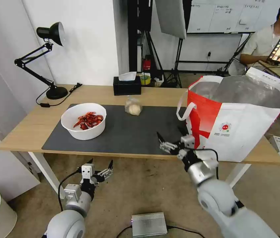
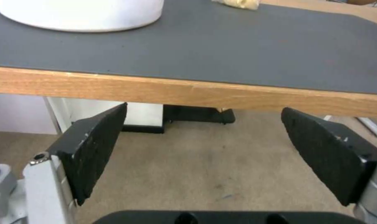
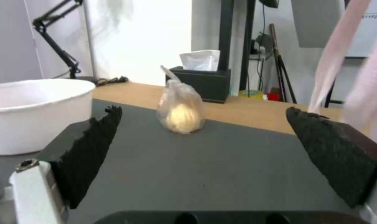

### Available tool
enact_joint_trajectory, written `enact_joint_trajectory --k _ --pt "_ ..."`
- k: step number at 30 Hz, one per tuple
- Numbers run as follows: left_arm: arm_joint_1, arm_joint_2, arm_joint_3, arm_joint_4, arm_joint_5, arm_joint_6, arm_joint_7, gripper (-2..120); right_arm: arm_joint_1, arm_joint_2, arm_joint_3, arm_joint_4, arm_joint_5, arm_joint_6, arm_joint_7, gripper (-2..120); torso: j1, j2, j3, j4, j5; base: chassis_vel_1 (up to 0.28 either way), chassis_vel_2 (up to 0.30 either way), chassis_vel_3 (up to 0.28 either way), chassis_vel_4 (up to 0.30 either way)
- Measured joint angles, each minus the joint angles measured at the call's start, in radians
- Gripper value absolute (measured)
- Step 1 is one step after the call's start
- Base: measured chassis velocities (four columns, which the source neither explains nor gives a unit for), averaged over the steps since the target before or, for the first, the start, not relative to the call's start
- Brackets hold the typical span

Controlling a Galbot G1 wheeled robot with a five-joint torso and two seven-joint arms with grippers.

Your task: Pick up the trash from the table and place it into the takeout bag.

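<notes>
Head view: right gripper [image 1: 169, 137] over the mat's [image 1: 130, 132] near edge, fingers apart, empty.
Left gripper [image 1: 101, 165]: below the counter [image 1: 24, 127] edge, fingers apart.
Lump bag [image 1: 133, 106]: 11 o'clock of right gripper, well apart.
Handling: looks light, soft, slippery; pinch its twisted top.
Bowl [image 1: 84, 121]: 9 o'clock.
Tote [image 1: 232, 119]: 3 o'clock.

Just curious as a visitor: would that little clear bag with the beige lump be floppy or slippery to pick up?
Probably floppy: the clear bag is thin, wrinkled film with a loose twisted top. Its glossy plastic could slip. The small beige lump suggests it is light, and it might tip if nudged.
</notes>
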Motion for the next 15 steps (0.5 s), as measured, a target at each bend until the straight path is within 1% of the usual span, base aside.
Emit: enact_joint_trajectory --k 2,4,8,10,15 --pt "0.003 -0.001 -0.001 0.0 0.002 0.0 0.0 100 0.022 0.003 -0.01 -0.014 0.001 -0.005 0.002 100 0.0 0.0 0.0 0.0 0.0 0.0 0.0 0.0 0.0" --pt "0.01 -0.003 -0.004 -0.001 0.005 0.0 -0.001 100 0.077 0.016 -0.037 -0.056 0.012 -0.021 0.006 100 0.0 0.0 0.0 0.0 0.0 0.0 0.0 0.0 0.0" --pt "0.012 -0.004 -0.004 -0.004 0.006 0.0 -0.001 100 0.112 0.026 -0.057 -0.09 0.019 -0.032 0.008 100 0.0 0.0 0.0 0.0 0.0 0.0 0.0 0.0 0.0" --pt "0.011 -0.004 -0.004 -0.005 0.006 0.0 -0.001 100 0.169 0.041 -0.086 -0.141 0.029 -0.047 0.009 100 0.0 0.0 0.0 -0.0001 0.0 0.0 0.0 0.0 0.0" --pt "0.011 -0.005 -0.003 -0.005 0.006 0.0 -0.001 100 0.231 0.056 -0.126 -0.196 0.053 -0.065 0.013 100 0.0 0.0 0.0 -0.0001 0.0 0.0 0.0 0.0 0.0"
